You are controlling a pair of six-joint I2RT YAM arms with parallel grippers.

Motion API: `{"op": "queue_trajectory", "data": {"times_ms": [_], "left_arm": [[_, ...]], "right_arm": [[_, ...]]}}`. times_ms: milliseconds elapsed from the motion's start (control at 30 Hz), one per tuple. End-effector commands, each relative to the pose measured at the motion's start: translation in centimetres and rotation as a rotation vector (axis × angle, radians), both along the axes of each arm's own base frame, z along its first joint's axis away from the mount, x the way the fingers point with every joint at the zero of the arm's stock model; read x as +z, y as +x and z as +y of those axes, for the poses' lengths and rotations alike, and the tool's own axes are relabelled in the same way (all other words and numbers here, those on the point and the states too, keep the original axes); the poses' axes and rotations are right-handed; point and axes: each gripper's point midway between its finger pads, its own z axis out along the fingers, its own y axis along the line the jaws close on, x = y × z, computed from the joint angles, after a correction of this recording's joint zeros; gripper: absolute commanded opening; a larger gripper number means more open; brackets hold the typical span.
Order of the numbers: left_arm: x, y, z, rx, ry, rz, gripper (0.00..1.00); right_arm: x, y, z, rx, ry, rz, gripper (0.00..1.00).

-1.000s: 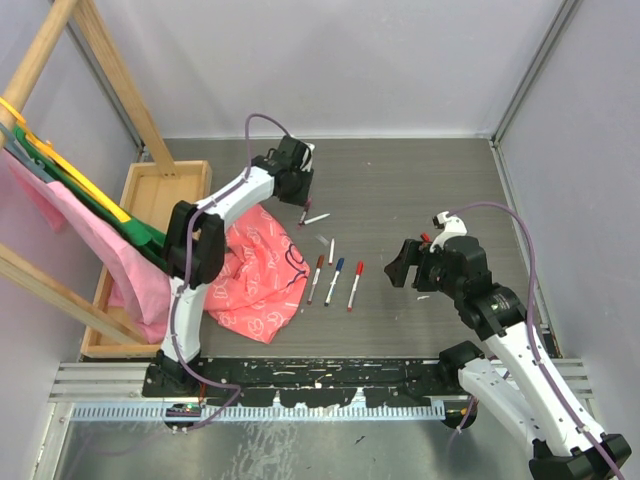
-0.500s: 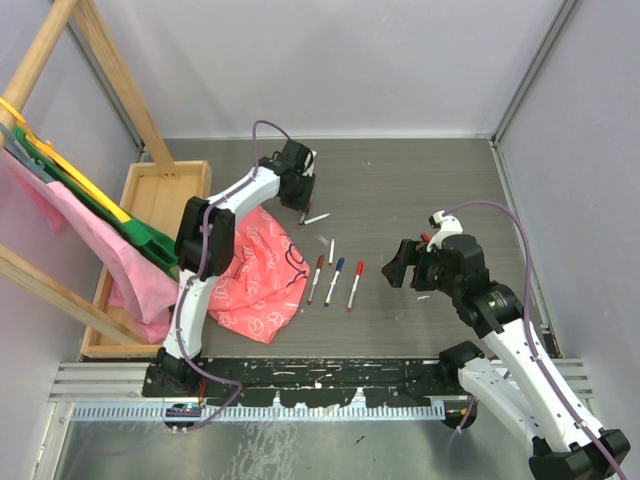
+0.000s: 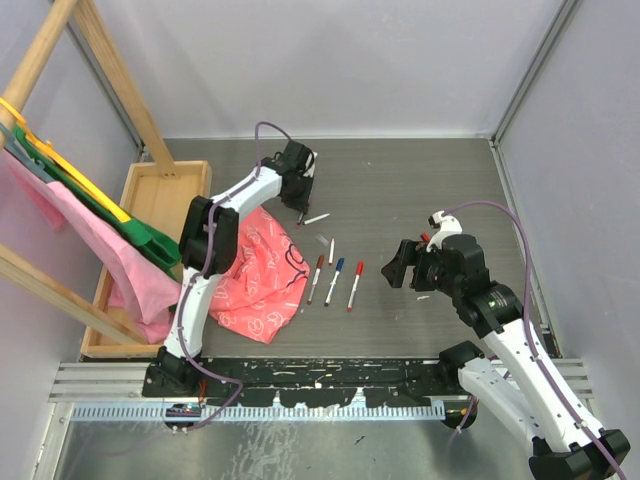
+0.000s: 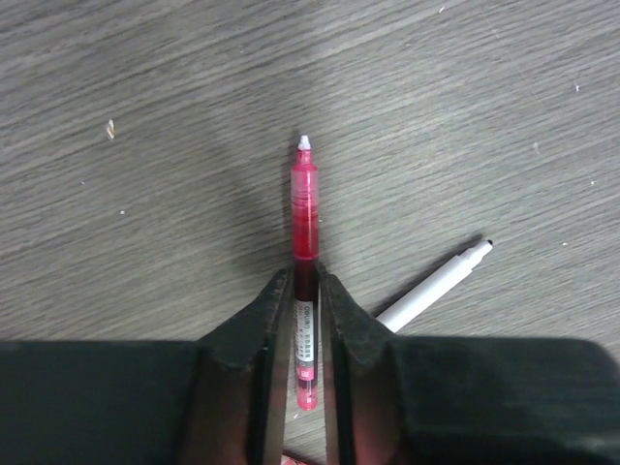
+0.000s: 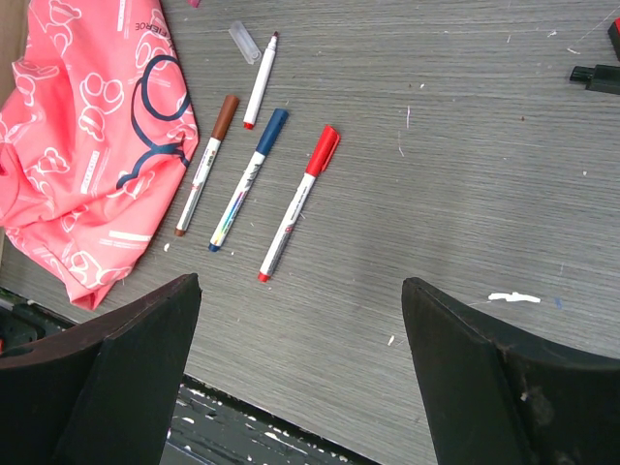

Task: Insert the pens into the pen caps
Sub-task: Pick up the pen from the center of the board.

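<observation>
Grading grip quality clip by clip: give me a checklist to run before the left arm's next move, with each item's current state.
1. Left gripper shut on the thin translucent red pen with a white tip: ok.
2. That pen runs straight out between the fingers: ok.
3. Red pen uncapped: ok.
4. Uncapped white plastic pen on the grey table lies apart from the held one: ok.
5. Right gripper open, empty: ok.
</observation>
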Motion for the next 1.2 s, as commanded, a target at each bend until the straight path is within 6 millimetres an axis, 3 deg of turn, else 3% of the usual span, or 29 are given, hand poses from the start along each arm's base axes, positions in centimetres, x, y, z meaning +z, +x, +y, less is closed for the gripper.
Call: {"op": "queue_trajectory", "data": {"times_ms": [0, 200, 433, 633, 833, 900, 1033, 1167], "left_arm": [[0.0, -0.1, 0.0, -0.020, 0.000, 0.005, 0.15], [2.4, 0.5, 0.1, -0.020, -0.004, -0.044, 0.04], [10.0, 1.6, 0.4, -0.014, -0.020, -0.179, 0.00], [18.0, 0.6, 0.3, -0.015, -0.099, -0.320, 0.00], [25.5, -3.1, 0.3, -0.026, -0.257, -0.458, 0.00], [27.1, -4.7, 0.3, -0.041, -0.297, -0.474, 0.00], [29.5, -8.4, -0.6, -0.095, -0.349, -0.513, 0.00], [30.2, -13.2, -2.8, -0.152, -0.335, -0.573, 0.00]], "right_arm": [[1.4, 0.6, 0.4, 0.014, 0.024, -0.058, 0.90], [1.4, 0.6, 0.4, 0.018, 0.023, -0.057, 0.89], [1.7, 0.6, 0.3, 0.008, 0.026, -0.066, 0.90], [2.5, 0.6, 0.5, -0.006, 0.063, -0.070, 0.89], [5.0, 1.5, 1.5, -0.031, 0.160, -0.103, 0.87], [6.4, 1.9, 1.9, -0.029, 0.199, -0.125, 0.85], [8.6, 2.7, 2.7, -0.032, 0.269, -0.160, 0.83], [10.4, 3.2, 3.3, -0.037, 0.336, -0.190, 0.82]]}}
